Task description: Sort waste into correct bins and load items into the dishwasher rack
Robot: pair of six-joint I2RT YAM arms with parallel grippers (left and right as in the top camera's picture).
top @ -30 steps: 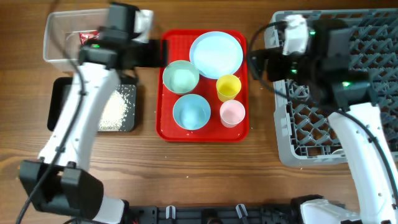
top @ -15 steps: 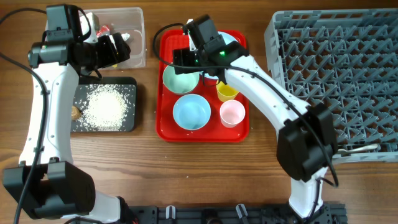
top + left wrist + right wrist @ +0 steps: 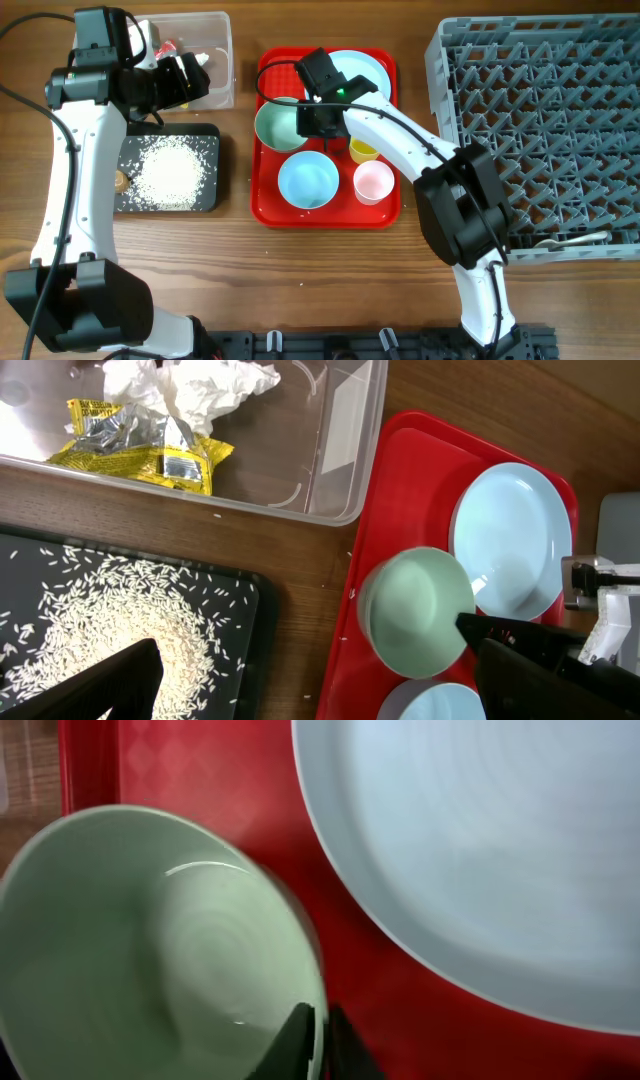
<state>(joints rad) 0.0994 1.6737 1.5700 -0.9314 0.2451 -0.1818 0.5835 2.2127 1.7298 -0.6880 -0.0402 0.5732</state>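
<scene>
Overhead view, read from the lower edge upward. On the red tray (image 3: pixel 268 215), the blue bowl (image 3: pixel 307 180) and pink cup (image 3: pixel 373 182) stand at lower centre, unmoved. Just above them, the right gripper (image 3: pixel 320 1030) has come down from over the green bowl (image 3: pixel 275 125) onto its right rim. In the wrist view the jaws are nearly closed, one finger inside the rim and one outside, pinching it. The bowl sits slightly further left than half a second ago and looks tipped, which suggests a lift is beginning. The yellow cup (image 3: pixel 362 152) and plate (image 3: pixel 360 75) lie beyond it. None of these dishes is in the rack (image 3: pixel 540 120) at right, though a white utensil already lies there. At upper left, the left gripper (image 3: pixel 310 650) hangs wide open and empty by the tub (image 3: pixel 220 60), which holds tissue (image 3: pixel 190 385) and wrappers (image 3: pixel 140 445). Rice (image 3: pixel 175 170) lies in the black tray (image 3: pixel 212 200).
</scene>
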